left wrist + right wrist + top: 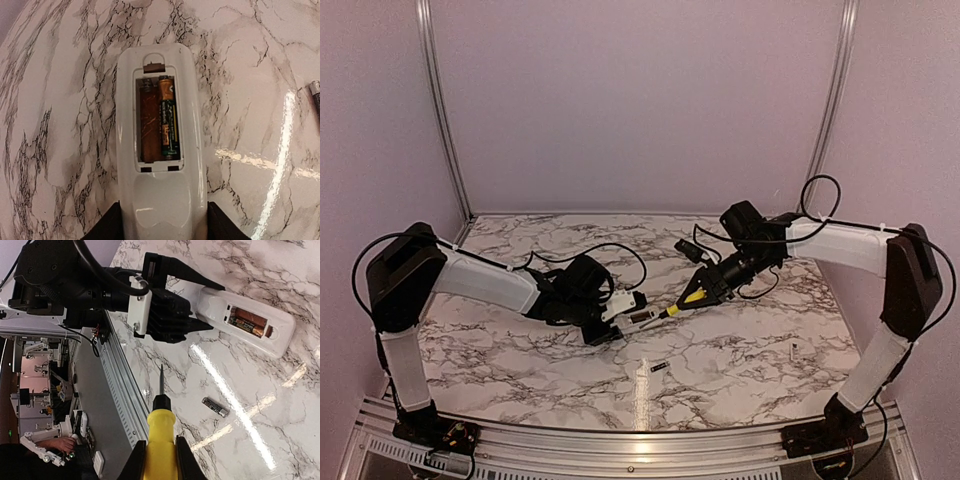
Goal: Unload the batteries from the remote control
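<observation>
The white remote control [160, 190] lies face down, low over the marble, with its battery bay uncovered. My left gripper [163, 220] is shut on its near end, a black finger [107, 227] on each side. One of the batteries [169, 122], dark with a gold end, sits in the right slot; the left slot [148, 125] is empty. A second battery [215, 407] lies loose on the table [659, 368]. My right gripper [160, 460] is shut on a yellow-handled screwdriver [161, 432], whose tip hangs just short of the remote control [638, 316].
A small pale piece [793, 350] lies on the marble near the right arm. The table's metal front rail [120, 390] runs along the edge of the marble. Purple walls close in the back and both sides.
</observation>
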`<state>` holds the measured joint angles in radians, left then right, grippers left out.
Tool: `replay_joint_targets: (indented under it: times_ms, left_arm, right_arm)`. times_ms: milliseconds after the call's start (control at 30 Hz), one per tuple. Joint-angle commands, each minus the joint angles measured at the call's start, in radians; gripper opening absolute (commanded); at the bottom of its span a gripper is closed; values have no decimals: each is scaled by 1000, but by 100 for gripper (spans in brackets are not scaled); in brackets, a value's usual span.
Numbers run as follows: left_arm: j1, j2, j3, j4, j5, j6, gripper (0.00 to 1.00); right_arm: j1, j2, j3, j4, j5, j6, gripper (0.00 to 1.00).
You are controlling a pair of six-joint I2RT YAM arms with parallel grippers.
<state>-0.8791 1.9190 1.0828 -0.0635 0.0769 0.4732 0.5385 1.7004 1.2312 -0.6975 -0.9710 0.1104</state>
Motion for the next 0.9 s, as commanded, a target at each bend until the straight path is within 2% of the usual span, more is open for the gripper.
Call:
replay_joint_targets:
  times_ms: [0,367,533,633,767,867]
  left_arm:
    - [-7,-85,-35,53,-20,20,0]
    - [-6,-188,-141,176,-4,102,0]
    - [-10,-265,-254,334,6,223,0]
    - [-5,-294,-278,421,-26,163,0]
    - [3,-326,-274,438,76,111,0]
    - [3,-309,-239,362,49,167,0]
  right_arm:
    - [-3,-79,34,-78,88,-28,0]
    - [-3,-183,75,-195,268,-52,0]
    - [-3,-213,85,-195,323,-46,0]
    - [-3,-224,89,-184,344,-40,0]
    - [-3,-227,101,-181,355,-36,0]
    - [-3,-226,127,-201,361,-46,0]
